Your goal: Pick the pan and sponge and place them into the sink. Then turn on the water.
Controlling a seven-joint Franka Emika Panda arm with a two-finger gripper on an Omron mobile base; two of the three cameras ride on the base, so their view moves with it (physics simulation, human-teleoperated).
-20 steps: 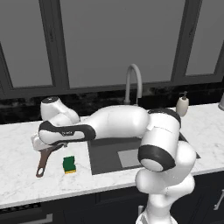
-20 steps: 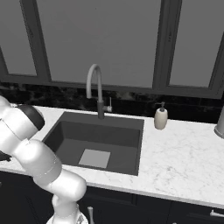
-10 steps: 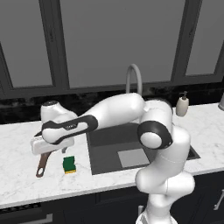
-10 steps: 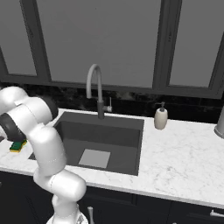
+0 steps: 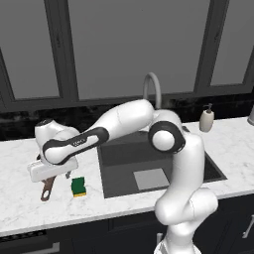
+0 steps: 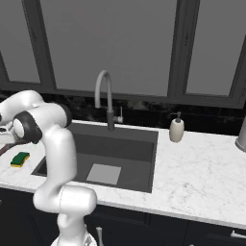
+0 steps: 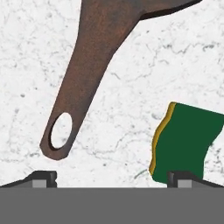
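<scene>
The jaws (image 7: 112, 178) stand wide apart above the white marbled worktop (image 7: 131, 83), holding nothing. Just past one tip lies the small green-topped, yellow-based sponge (image 7: 183, 139); beside it, not touching, runs the long reddish-brown pan handle (image 7: 87, 74) (its loop hole toward the jaws). Farther right sits the dark grey rectangular sink (image 5: 149, 163) with its curved grey faucet (image 5: 154, 87).

the white marble counter (image 5: 20, 198) carries the pan (image 5: 48, 189), the sponge (image 5: 78, 187) beside it, and a soap bottle (image 5: 206, 119).
</scene>
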